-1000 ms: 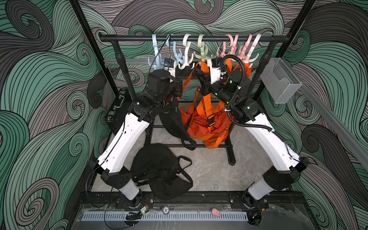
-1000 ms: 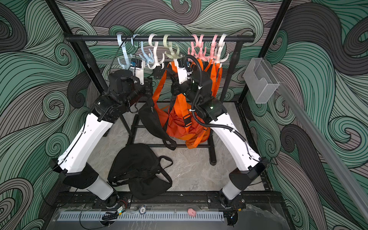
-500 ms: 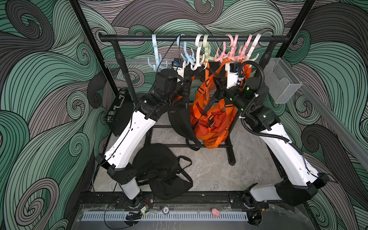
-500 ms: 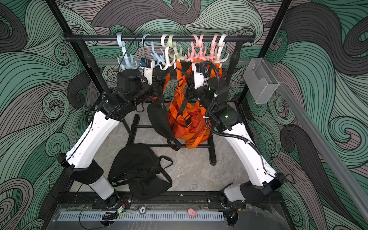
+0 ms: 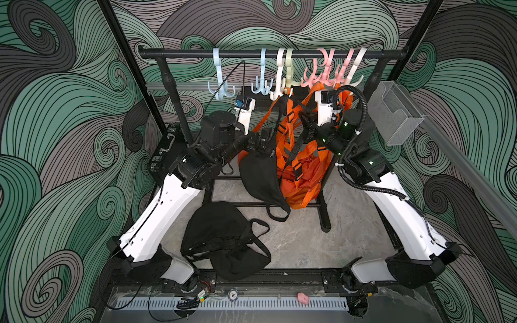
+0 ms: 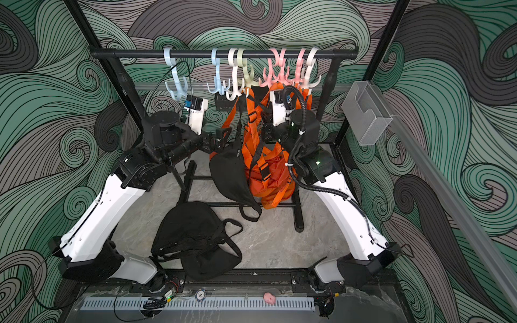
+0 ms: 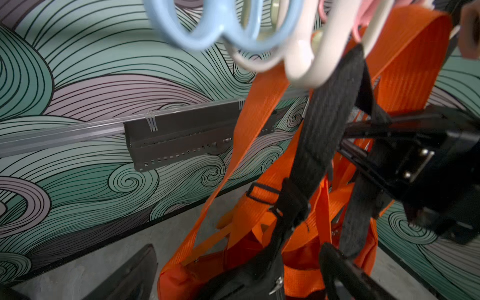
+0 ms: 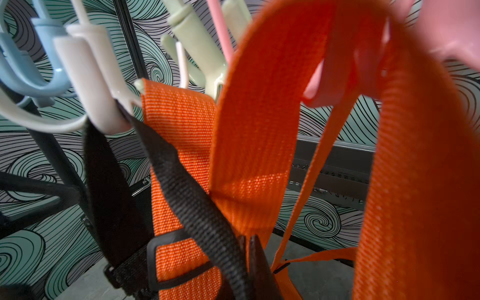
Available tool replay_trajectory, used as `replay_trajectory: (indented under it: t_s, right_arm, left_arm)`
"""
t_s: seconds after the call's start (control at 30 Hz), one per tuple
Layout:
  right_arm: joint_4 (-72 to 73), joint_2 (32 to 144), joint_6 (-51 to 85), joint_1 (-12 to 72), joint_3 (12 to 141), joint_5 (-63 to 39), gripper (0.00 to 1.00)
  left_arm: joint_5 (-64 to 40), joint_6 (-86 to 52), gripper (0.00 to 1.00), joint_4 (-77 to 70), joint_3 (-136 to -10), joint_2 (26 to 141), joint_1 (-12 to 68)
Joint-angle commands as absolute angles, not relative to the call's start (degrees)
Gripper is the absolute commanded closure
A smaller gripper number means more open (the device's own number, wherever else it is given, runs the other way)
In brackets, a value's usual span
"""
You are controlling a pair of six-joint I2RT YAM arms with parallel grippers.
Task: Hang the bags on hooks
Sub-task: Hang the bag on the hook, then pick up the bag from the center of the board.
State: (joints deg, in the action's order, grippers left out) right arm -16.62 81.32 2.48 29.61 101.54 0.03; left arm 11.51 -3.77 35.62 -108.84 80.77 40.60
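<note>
Moved: left fingers (image 7: 137, 267), pressed together a moment ago, now spread wide; both arms a bit lower than before, down from the hooks.
Left fingers: wide apart, holding nothing, just beside the black bag (image 5: 260, 179).
Right fingers (image 8: 259, 265): very close together, only a thin gap; cannot tell if pinching the black strap (image 7: 330, 111) or just next to it.
Bag place: hanging from the white hook (image 5: 279, 84) on the rack (image 5: 195, 53), strap looped over one prong, body dangling right beside the orange bag (image 5: 302, 184), maybe touching it.
Other things: second black bag (image 5: 221, 237) lying flat on the floor, well apart from the hooks; orange bag hung by its own straps on the green hook (image 5: 289, 72) and the pink hooks (image 5: 324, 72).
Feel of the bag: soft and floppy, looks light, likely to swing and sag; not easy to break; strap cloth rough, not slippery.
Where to grab: the strap, near the top of its loop, not the baggy body.
Step now: letting go, most likely; job looks nearly done.
Watch out: risk of the strap slipping off the prong if bumped; best to pull away slow and straight, clear of the orange straps.
</note>
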Motion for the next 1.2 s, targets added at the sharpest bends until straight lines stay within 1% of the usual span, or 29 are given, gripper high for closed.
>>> replay_trajectory:
  t_s: [0.0, 0.07, 0.13, 0.17, 0.2, 0.3, 0.43, 0.5, 0.6, 0.73, 0.8, 0.87, 0.97, 1.0, 1.17]
  right_arm:
    - [-17.49, 80.41, 2.60, 29.44, 102.86, -0.34, 0.63]
    - [-18.08, 80.08, 1.84, 29.87, 103.48, -0.18, 0.48]
    - [-18.91, 79.38, 0.46, 30.38, 104.23, 1.24, 0.38]
    - [-19.07, 78.76, 0.01, 30.55, 104.30, 2.83, 0.29]
    - [-18.63, 77.76, -0.36, 30.82, 103.66, 4.23, 0.25]
    - [-17.77, 74.33, -1.76, 32.64, 101.60, 7.42, 0.21]
    - [-19.29, 70.55, -5.97, 41.24, 97.25, 10.94, 0.20]
    - [-18.99, 68.05, -6.32, 47.73, 91.44, 12.48, 0.20]
    - [-18.65, 65.83, -1.68, 54.61, 81.30, 10.54, 0.20]
    - [-16.20, 68.25, 2.75, 61.99, 67.76, 5.69, 0.22]
    - [-14.79, 71.21, 5.13, 63.21, 62.60, 3.65, 0.23]
    - [-15.20, 74.89, 5.93, 62.93, 59.42, 4.92, 0.25]
    - [-17.28, 82.06, 10.10, 61.06, 57.55, 5.55, 0.36]
    - [-17.49, 83.99, 11.90, 61.01, 57.09, 6.56, 0.37]
    - [-17.33, 92.09, 19.13, 60.96, 55.55, 10.26, 0.36]
  left_arm:
    - [14.75, -0.65, 0.01, 32.42, -101.80, 75.41, 40.84]
    - [17.68, 0.27, 0.01, 28.06, -94.62, 70.59, 40.71]
    - [21.51, 1.83, 0.01, 23.59, -87.20, 65.39, 40.61]
    - [24.31, 2.19, 0.01, 22.01, -83.42, 63.00, 40.51]
    - [26.71, 2.26, 0.01, 20.59, -80.45, 61.00, 40.16]
    - [32.42, 2.18, 0.01, 21.45, -75.26, 57.76, 38.84]
    - [39.28, -1.02, 0.01, 20.43, -67.51, 51.78, 36.70]
    - [40.78, -4.70, 0.01, 19.99, -63.13, 47.98, 34.69]
    - [43.93, -6.91, 0.02, 19.84, -58.38, 44.23, 33.17]
    - [47.03, -6.57, 0.01, 16.97, -55.26, 41.00, 32.88]
    - [46.73, -6.77, 0.01, 16.69, -55.11, 40.97, 32.81]
    - [46.50, -7.25, 0.01, 17.26, -55.11, 41.75, 32.78]
    - [45.43, -7.91, 0.01, 18.18, -55.20, 42.09, 32.70]
    - [45.33, -7.71, 0.01, 18.25, -55.20, 41.87, 32.74]
    - [45.54, -6.68, 0.01, 17.56, -54.59, 40.96, 32.70]
